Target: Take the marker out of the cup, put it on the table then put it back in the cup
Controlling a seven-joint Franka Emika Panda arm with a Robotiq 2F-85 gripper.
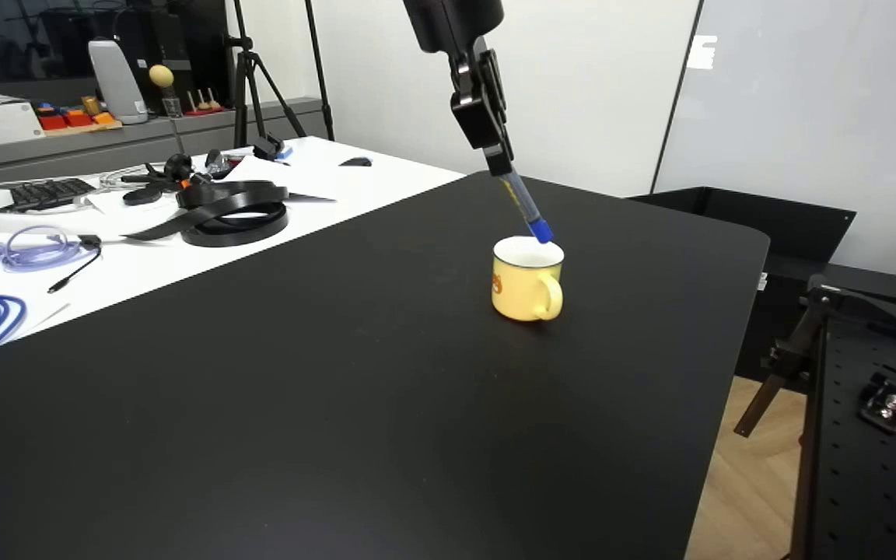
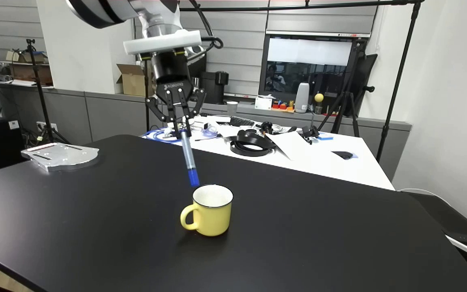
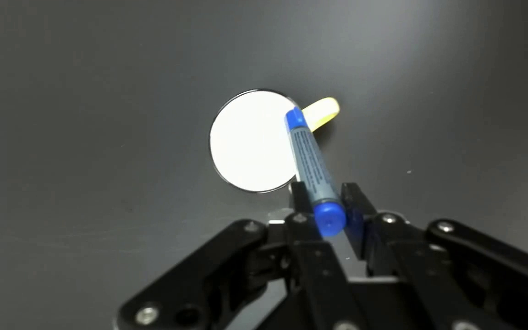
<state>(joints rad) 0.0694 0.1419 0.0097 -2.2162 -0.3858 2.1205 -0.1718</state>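
Observation:
My gripper (image 1: 501,159) is shut on the marker (image 1: 523,202) near its upper end, above the table (image 1: 323,389). The gripper also shows in an exterior view (image 2: 182,132) and the wrist view (image 3: 324,192). The marker hangs tilted, blue cap down, in both exterior views (image 2: 188,154). The yellow cup (image 1: 522,294) stands upright on the table, also in an exterior view (image 2: 214,217). The marker's lower tip is close above the cup's rim on the handle side. In the wrist view the marker (image 3: 312,160) overlaps the cup's white inside (image 3: 251,142) by the handle.
A white table (image 2: 330,166) with cables, black straps (image 2: 251,142) and a keyboard adjoins the black table. A silver metal plate (image 2: 61,156) lies at the black table's far left in an exterior view. A black perforated bench (image 1: 876,467) stands beyond the table's edge.

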